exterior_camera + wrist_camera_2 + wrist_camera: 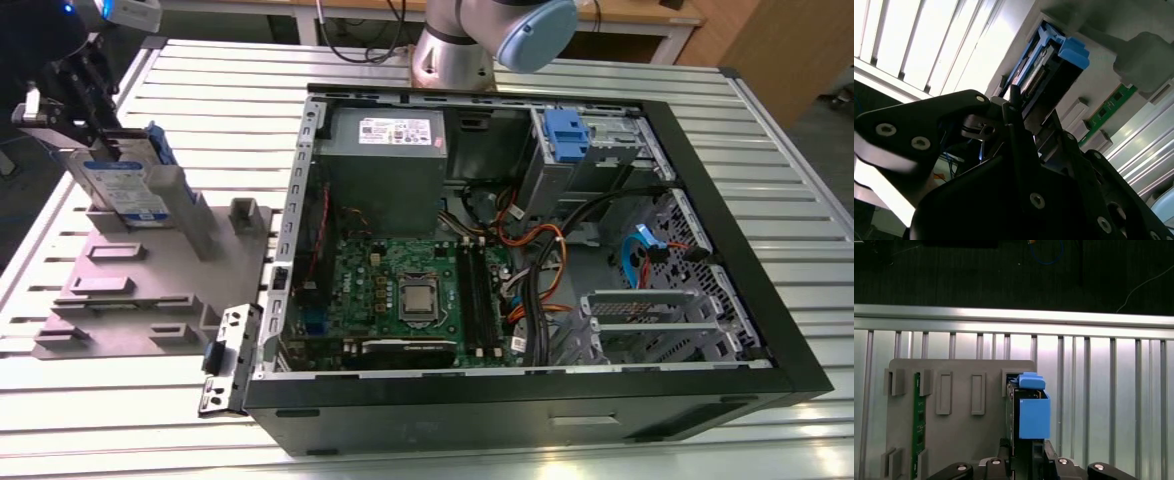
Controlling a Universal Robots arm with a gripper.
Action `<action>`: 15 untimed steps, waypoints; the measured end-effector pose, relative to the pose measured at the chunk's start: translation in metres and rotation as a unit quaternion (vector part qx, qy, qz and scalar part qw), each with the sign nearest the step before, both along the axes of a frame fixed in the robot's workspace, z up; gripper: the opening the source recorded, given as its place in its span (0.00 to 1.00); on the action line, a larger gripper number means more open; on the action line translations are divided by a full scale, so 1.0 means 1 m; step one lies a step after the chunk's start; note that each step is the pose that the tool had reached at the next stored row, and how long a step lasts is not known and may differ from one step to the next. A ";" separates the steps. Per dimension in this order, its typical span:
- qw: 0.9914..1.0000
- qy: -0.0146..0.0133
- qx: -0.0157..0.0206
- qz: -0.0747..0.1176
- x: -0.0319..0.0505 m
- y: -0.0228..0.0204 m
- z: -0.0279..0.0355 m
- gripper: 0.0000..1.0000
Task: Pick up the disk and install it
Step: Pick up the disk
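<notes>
- Gripper (78,135) status: open around the disk (127,185), about to close on it. This is judged from the first wrist view, where the jaws stand just off both flat faces at the disk's upper end.
- Disk location: it stands on edge, tilted, over the grey fixture (147,290) at the exterior view's left. It is just beside the open case (787,330), not in it. Its lower edge sits in a fixture slot.
- Rails: a blue rail (1033,415) runs along the edge of the disk that faces the first wrist camera. The jaws stand at either side of this edge, not on the rail.
- Neighbours: a green board (917,426) stands in another fixture slot, well apart from the disk.
- Weight and stiffness: treat the disk as rigid and dense for its size. Expect no flex in the metal body. The plastic rails will likely give a little under load.
- Surface: the metal faces and the label look smooth, so assume a slip risk if you clamp it loosely.
- Fragility: treat the disk as shock-sensitive. Knocks against the fixture walls or the case frame are the likely hazard.
- Hold point: grip across the two flat faces near one end, where the jaws stand now, and leave the rails free.
- Task status: the disk is between the jaws but not yet gripped, and the install is not yet done.
</notes>
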State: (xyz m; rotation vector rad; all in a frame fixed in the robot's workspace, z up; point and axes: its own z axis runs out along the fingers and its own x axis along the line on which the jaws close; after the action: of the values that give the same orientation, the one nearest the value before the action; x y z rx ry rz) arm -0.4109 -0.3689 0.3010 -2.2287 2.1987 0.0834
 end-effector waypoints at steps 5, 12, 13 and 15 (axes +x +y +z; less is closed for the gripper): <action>1.000 0.000 0.000 0.000 0.0000 0.0000 0.0000 0.35; 1.000 0.000 0.000 0.000 0.0000 0.0000 0.0000 0.35; 1.000 0.000 0.000 0.000 0.0000 0.0000 0.0000 0.35; 1.000 0.000 0.000 0.000 0.0000 0.0000 0.0000 0.35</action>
State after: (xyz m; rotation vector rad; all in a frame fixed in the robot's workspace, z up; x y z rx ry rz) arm -0.4109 -0.3688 0.3010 -2.2285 2.1985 0.0837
